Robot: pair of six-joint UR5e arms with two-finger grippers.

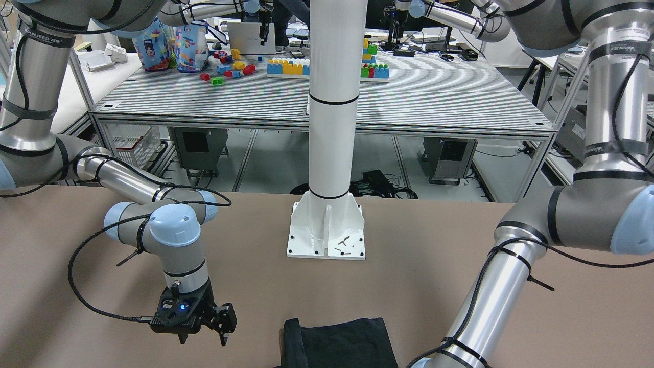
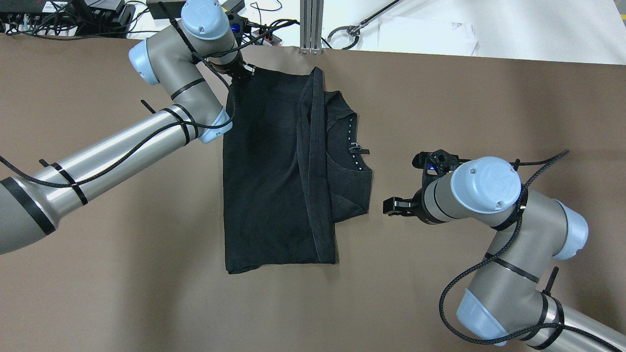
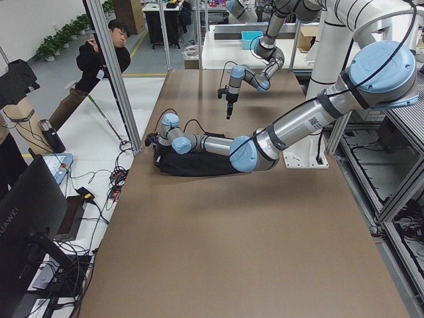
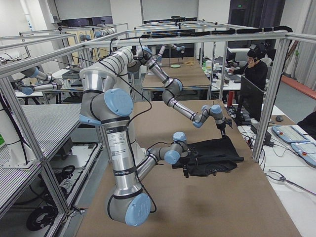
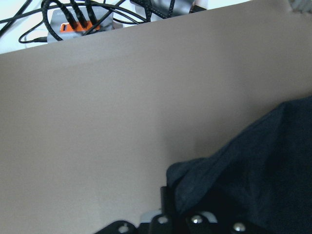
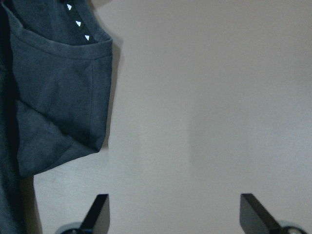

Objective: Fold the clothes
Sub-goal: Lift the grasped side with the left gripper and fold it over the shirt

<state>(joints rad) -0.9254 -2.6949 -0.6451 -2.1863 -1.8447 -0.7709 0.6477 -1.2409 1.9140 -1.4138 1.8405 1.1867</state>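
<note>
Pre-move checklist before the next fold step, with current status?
1. Left gripper at the garment's far left corner, fabric bunched at it: ok.
2. Left grip actually shut on the fabric: ok.
3. Right gripper open and empty: ok.
4. Right fingers apart from the garment: ok.
5. Garment wholly on the table: no, far left corner held up.

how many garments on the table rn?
1: a black garment in the middle of the table, partly folded, one corner at the left gripper. A second piece could be hidden under its folds.
</note>
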